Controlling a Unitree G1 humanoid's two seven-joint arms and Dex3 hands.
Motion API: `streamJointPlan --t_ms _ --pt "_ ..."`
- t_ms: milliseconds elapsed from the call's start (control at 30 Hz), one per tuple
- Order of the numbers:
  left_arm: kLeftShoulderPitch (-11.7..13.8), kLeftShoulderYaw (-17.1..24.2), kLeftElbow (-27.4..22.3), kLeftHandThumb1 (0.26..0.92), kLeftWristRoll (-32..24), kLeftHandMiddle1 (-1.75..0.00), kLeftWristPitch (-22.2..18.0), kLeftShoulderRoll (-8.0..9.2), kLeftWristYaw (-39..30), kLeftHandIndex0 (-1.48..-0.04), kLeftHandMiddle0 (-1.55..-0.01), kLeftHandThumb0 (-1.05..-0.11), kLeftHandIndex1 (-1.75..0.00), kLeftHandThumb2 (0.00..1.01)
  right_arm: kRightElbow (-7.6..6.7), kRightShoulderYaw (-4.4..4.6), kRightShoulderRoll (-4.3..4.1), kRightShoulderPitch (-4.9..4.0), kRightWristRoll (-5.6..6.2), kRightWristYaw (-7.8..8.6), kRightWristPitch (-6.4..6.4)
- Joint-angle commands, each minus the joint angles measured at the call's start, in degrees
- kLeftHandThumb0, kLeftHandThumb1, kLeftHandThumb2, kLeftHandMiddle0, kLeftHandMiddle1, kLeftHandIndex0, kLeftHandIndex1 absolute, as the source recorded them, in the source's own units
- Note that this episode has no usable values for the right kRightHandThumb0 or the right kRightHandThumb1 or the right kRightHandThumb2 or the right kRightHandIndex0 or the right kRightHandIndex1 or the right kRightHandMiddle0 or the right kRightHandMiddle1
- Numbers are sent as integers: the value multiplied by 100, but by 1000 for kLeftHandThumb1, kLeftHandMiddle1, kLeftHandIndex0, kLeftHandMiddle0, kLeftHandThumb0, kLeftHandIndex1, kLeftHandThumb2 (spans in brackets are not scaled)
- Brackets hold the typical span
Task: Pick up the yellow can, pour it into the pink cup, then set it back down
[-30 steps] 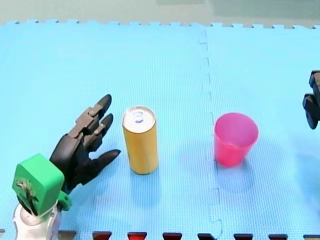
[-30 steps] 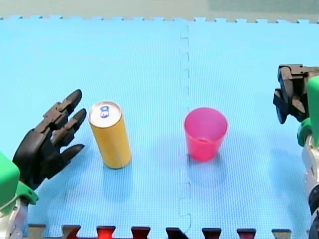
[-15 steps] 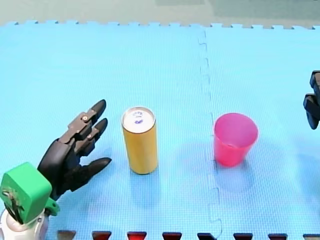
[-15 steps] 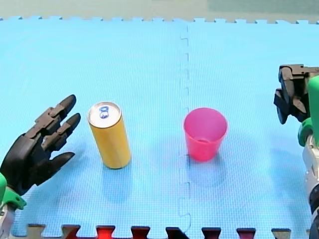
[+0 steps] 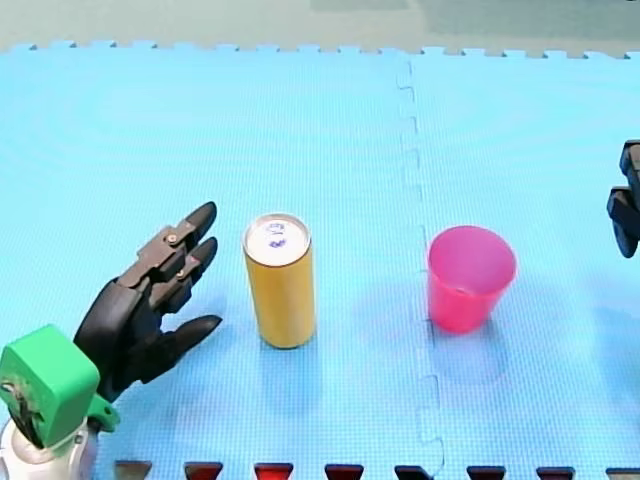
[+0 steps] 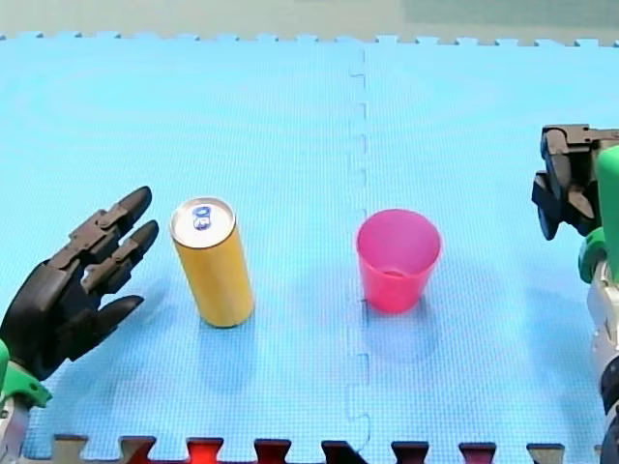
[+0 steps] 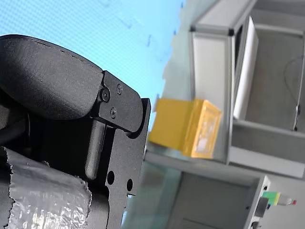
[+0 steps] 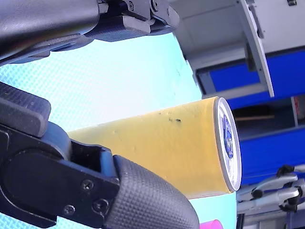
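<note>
The yellow can point(image 5: 280, 281) stands upright on the blue foam mat point(image 5: 300, 120), left of centre, its silver top facing up. The pink cup point(image 5: 470, 278) stands upright to its right, about a can's height away. My left hand point(image 5: 190, 270) is open just left of the can, fingers pointing toward it with a small gap and no contact. The second wrist view shows the can point(image 8: 162, 148) close beside black fingers point(image 8: 143, 195). My right hand point(image 6: 566, 184) hovers at the mat's right edge, curled, holding nothing, well away from the cup.
A jigsaw seam point(image 5: 415, 180) runs front to back through the mat, just left of the cup. The mat's toothed front edge point(image 6: 290, 449) lies close below the can. Beyond the mat, the first wrist view shows a yellow box point(image 7: 190, 126) and grey frames.
My left hand has drawn back from the can, down and to the left, widening the gap. The can, cup and right hand have stayed where they were.
</note>
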Motion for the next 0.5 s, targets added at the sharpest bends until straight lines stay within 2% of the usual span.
streamJointPlan --t_ms 0,467 --pt "-21 14 9 902 -13 -15 14 20 11 -229 -222 -1048 -17 4 -8 6 -35 -19 -6 -18 -1" --pt "-48 5 23 913 3 -15 -3 -21 42 -243 -232 -1048 -14 6 7 39 -65 -40 -72 -38 1"
